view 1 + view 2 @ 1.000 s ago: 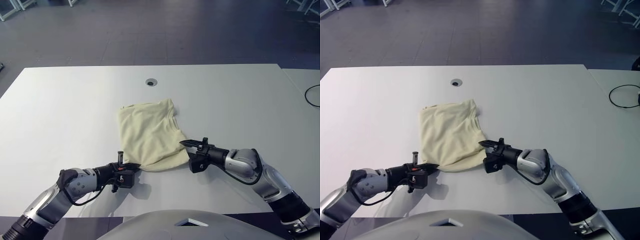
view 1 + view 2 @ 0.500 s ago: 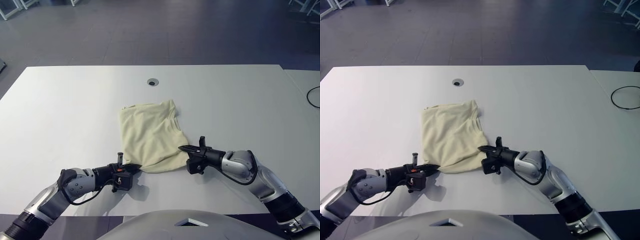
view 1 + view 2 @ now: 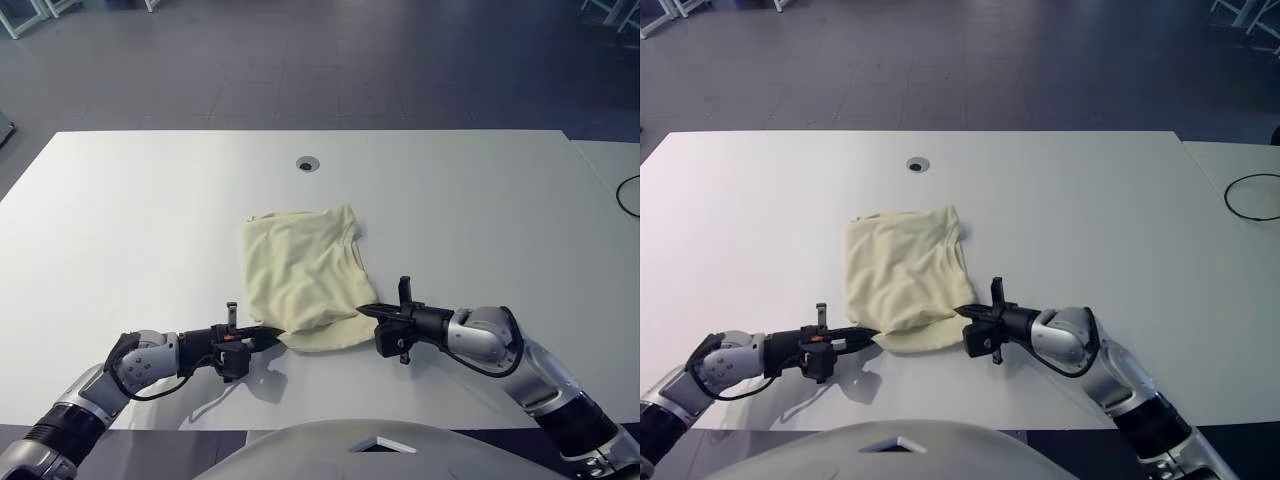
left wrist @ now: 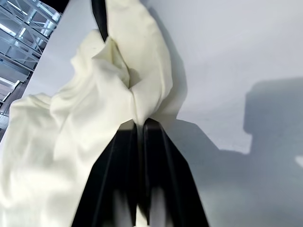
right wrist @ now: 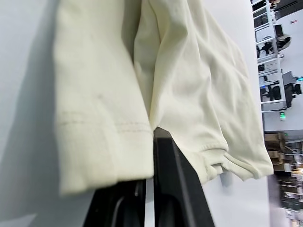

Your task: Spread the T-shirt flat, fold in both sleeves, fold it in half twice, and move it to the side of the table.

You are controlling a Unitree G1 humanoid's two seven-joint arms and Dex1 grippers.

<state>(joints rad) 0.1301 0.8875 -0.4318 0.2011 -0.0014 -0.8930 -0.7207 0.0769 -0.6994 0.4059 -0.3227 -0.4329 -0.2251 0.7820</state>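
Left eye view looks down on a white table (image 3: 480, 220) with a small round cable hole (image 3: 306, 163) toward its far side. Beyond it lies dark grey floor (image 3: 330, 60), with pale metal furniture legs (image 3: 20, 15) at the far corner. In the right eye view a neighbouring table on the right carries a loop of black cable (image 3: 1252, 195). The pale yellow T-shirt (image 3: 300, 275) lies folded over itself at the middle of the table, toward the near edge, its lower end drawn between the two arms. The left gripper (image 3: 270, 333) lies low at the shirt's near left corner and the right gripper (image 3: 368, 311) at its near right corner. The left wrist view adds the grip itself: two black fingers (image 4: 156, 156) pressed together on a pinch of cloth that bunches into folds just past them, and silvery frames (image 4: 21, 21) off the table's edge. The right wrist view shows that arm's fingers (image 5: 165, 156) closed on the shirt's stitched hem (image 5: 94, 124), with desks and equipment (image 5: 274, 90) in the room behind.
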